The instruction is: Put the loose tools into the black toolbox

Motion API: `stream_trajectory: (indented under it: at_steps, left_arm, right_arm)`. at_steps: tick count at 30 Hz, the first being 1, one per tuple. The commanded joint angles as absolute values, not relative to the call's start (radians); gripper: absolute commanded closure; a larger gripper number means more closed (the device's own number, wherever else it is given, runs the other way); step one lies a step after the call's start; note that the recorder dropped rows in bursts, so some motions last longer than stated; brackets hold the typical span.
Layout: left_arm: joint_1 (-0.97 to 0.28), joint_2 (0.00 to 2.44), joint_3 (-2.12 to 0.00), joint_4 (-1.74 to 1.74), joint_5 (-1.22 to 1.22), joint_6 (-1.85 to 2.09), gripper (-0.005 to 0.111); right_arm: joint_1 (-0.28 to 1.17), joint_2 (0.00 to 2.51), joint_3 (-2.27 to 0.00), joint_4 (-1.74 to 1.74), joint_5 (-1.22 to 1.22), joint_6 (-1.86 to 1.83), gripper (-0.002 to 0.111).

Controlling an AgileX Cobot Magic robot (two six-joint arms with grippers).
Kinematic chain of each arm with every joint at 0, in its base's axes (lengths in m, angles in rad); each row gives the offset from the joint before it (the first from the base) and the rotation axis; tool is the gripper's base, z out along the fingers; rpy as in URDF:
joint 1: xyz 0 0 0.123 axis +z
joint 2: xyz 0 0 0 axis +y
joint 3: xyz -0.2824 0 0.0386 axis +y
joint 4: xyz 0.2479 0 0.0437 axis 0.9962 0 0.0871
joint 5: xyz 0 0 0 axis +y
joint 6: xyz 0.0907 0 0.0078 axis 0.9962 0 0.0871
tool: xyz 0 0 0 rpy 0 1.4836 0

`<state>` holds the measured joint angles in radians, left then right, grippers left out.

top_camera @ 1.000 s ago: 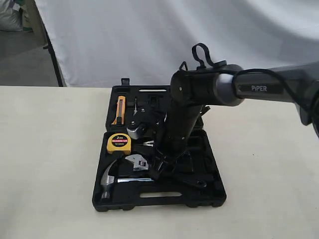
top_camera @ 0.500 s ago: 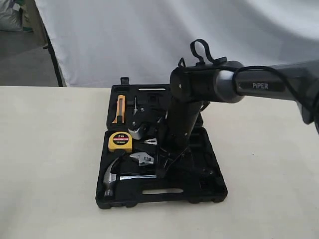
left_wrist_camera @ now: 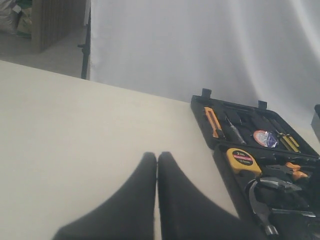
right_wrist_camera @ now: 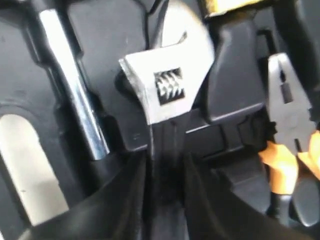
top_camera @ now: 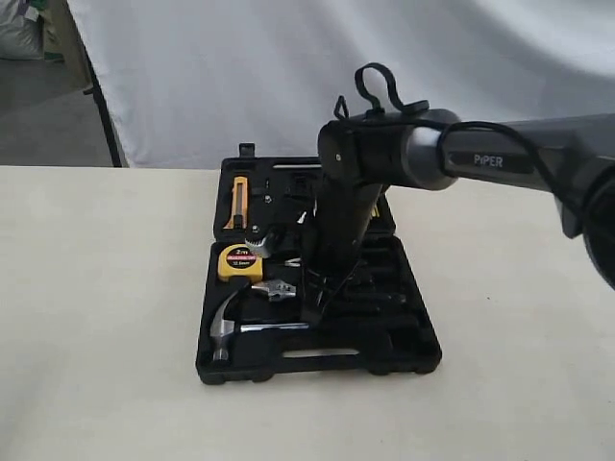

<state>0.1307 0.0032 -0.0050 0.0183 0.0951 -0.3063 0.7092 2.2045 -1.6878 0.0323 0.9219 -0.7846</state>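
White cloth backdrop [top_camera: 192,77] behind, cream desk [top_camera: 96,288] below, w/ the black toolbox [top_camera: 415,357] lying open flat on it, both halves up. Right arm [top_camera: 346,221] comes down steeply into the toolbox's near half, the one w/ the handle slot [top_camera: 317,352]. Right tool [right_wrist_camera: 165,160] is clamped on the wrench [right_wrist_camera: 165,85]: its fingers [right_wrist_camera: 125,200] press both sides of the black handle, just behind the silver head & thumbwheel. Wrench lies inside the toolbox, btwn the yellow tape measure [top_camera: 237,261] on the hinge side & the hammer [top_camera: 226,327] on the slot side. Hammer is also inside, steel shaft running along the slot edge, head toward the toolbox's left corner. Orange-handled pliers [right_wrist_camera: 285,170] sit in a recess beside the wrench, opposite side from the hammer shaft. Tape roll [left_wrist_camera: 264,138] w/ bluish label rests in the toolbox's far half, along w/ an orange utility knife [top_camera: 237,199] near that half's left wall. Left tool [left_wrist_camera: 157,156] is outside the toolbox, over bare desk to its left, fingers pressed together, nothing btwn them.
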Motion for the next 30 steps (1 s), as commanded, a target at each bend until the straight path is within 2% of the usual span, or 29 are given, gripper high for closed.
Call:
stream_trajectory:
  at_steps: [1, 5, 7, 8, 15, 16, 18, 20, 21, 22, 24, 30]
  left_arm:
    - [0.156, 0.0, -0.008, 0.023, 0.088, -0.311, 0.106]
    - [0.156, 0.0, -0.008, 0.023, 0.088, -0.311, 0.106]
    - [0.156, 0.0, -0.008, 0.023, 0.088, -0.311, 0.106]
    - [0.156, 0.0, -0.008, 0.023, 0.088, -0.311, 0.106]
    - [0.156, 0.0, -0.008, 0.023, 0.088, -0.311, 0.106]
    - [0.156, 0.0, -0.008, 0.023, 0.088, -0.311, 0.106]
    - [0.156, 0.0, -0.008, 0.023, 0.088, -0.311, 0.106]
    - [0.156, 0.0, -0.008, 0.023, 0.088, -0.311, 0.106]
    - [0.156, 0.0, -0.008, 0.023, 0.088, -0.311, 0.106]
    - [0.156, 0.0, -0.008, 0.023, 0.088, -0.311, 0.106]
    - [0.156, 0.0, -0.008, 0.023, 0.088, -0.311, 0.106]
    - [0.156, 0.0, -0.008, 0.023, 0.088, -0.311, 0.106]
  right_arm:
    - [0.702, 2.237, -1.696, -0.008, 0.909, -0.786, 0.109]
    - [0.702, 2.239, -1.696, -0.009, 0.911, -0.784, 0.108]
    - [0.702, 2.239, -1.696, -0.009, 0.911, -0.784, 0.102]
    - [0.702, 2.239, -1.696, -0.009, 0.911, -0.784, 0.096]
    - [0.711, 2.224, -1.696, -0.009, 0.96, -0.81, 0.036]
    - [0.711, 2.213, -1.698, -0.009, 0.956, -0.812, 0.034]
    - [0.713, 2.173, -1.698, 0.0, 0.911, -0.812, 0.036]
    - [0.713, 2.136, -1.698, 0.0, 0.86, -0.812, 0.047]
    - [0.713, 2.124, -1.698, 0.0, 0.844, -0.812, 0.062]
    - [0.713, 2.122, -1.698, 0.0, 0.842, -0.812, 0.07]
    - [0.713, 2.138, -1.696, 0.019, 0.854, -0.812, 0.106]
    - [0.711, 2.314, -1.696, 0.027, 0.877, -0.771, 0.109]
